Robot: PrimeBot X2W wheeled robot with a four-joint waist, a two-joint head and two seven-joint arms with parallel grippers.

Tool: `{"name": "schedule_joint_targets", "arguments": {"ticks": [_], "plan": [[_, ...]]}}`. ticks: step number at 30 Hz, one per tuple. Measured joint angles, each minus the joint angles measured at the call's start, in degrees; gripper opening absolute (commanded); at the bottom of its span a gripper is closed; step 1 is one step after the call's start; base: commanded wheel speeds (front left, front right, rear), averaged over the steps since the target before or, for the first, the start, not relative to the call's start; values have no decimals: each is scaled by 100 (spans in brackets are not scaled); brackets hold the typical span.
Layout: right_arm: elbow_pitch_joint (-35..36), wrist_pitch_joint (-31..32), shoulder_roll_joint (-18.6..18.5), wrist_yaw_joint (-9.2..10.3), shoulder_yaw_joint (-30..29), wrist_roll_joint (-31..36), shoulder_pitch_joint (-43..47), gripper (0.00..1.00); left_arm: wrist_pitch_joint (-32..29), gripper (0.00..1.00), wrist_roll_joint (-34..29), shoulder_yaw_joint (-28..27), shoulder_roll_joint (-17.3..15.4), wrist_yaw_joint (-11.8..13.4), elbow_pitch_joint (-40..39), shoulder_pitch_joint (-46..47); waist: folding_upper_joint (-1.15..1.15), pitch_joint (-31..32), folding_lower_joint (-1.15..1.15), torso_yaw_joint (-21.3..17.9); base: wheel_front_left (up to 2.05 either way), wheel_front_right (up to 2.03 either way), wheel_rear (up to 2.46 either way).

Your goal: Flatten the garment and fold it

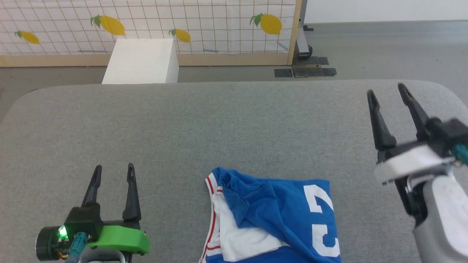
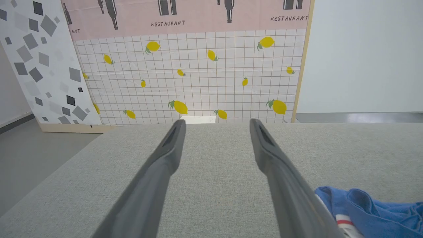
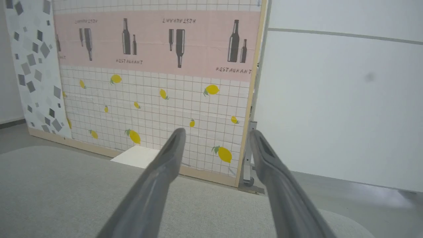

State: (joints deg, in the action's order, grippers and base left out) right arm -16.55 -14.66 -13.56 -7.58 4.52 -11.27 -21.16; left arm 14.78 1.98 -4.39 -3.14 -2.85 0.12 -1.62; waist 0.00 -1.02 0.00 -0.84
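Note:
The garment (image 1: 278,215), a royal-blue shirt with white sleeve, red stripes and a white numeral, lies crumpled and partly folded over itself at the near middle of the grey table (image 1: 204,124); its lower part runs off the head view's bottom edge. A blue and white corner of the garment (image 2: 366,208) shows at the lower right of the left wrist view. My left gripper (image 1: 114,171) stands open to the garment's left, apart from it, nothing between its fingers (image 2: 172,145). My right gripper (image 1: 387,91) is raised at the right, open and empty, its fingers (image 3: 264,148) pointing past the table's far edge.
A white box (image 1: 140,60) stands on the floor behind the table's far edge. A lemon-patterned partition (image 1: 153,25) with a wooden frame rises beyond it, with a wheeled stand base (image 1: 303,51) at its right end. Bare grey table surface stretches beyond and left of the garment.

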Motion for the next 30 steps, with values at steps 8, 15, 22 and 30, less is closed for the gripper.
{"name": "schedule_joint_targets", "arguments": {"ticks": [8, 15, 22, 30], "plan": [[929, -5, 810, 0, -742, 442, 1469, 100, 0, 100, 3, 42, 1, -20, 158, -107, 0, 91, 0, 88, 0, 0, 0], [1236, -5, 1035, 0, -886, 578, 2226, 100, 0, 100, 8, 105, 0, -19, 291, -110, 0, 93, 0, 174, 0, 0, 0], [1333, -4, 1060, 0, -760, 577, 2496, 100, 0, 100, 8, 109, 0, -15, 331, -120, 0, 89, 0, 178, 0, 0, 0], [1384, 10, 1066, 0, -767, 619, 2498, 100, 0, 100, 9, 110, 0, -14, 382, -120, 0, 92, 0, 217, 0, 0, 0]]}}
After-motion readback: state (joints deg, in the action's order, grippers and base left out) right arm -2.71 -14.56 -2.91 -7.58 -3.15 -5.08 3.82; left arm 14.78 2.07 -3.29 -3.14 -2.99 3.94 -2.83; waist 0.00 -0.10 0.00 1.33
